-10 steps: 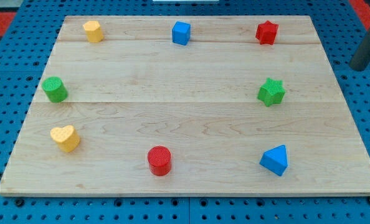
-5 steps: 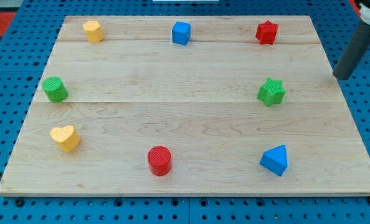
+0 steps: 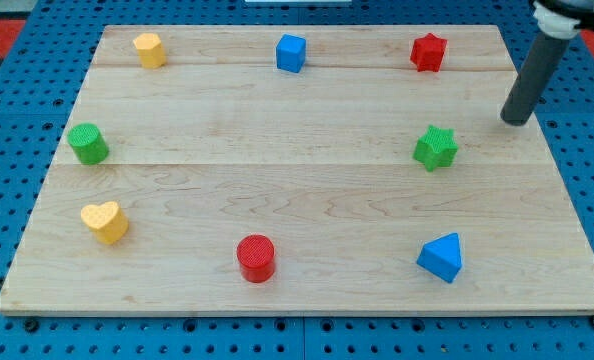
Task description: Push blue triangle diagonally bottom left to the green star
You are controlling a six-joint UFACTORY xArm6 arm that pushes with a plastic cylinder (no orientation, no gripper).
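Pale wooden board (image 3: 307, 130) lies on a blue pegboard surface (image 3: 7, 120), with a strip of red showing at the view's top corners. No jaws exist on this arm: it ends in a plain dark rod that holds nothing, and my tip (image 3: 515, 122) rests near the board's right edge, just to the upper right of the green star (image 3: 436, 148) and apart from it. The blue triangle (image 3: 441, 257) sits near the view's bottom right, well below my tip and below the green star, touching neither. Eight blocks are on the board, none touching another. Two are blue: the triangle and a blue cube (image 3: 291, 53) at top centre. Two are red: a red star (image 3: 428, 52) at top right and a red cylinder (image 3: 256, 258) at bottom centre. Two are green: the star and a green cylinder (image 3: 88, 144) at the left edge. Two are yellow: a yellow block (image 3: 150, 49) at top left, its shape unclear, and a yellow heart (image 3: 106, 221) at lower left.
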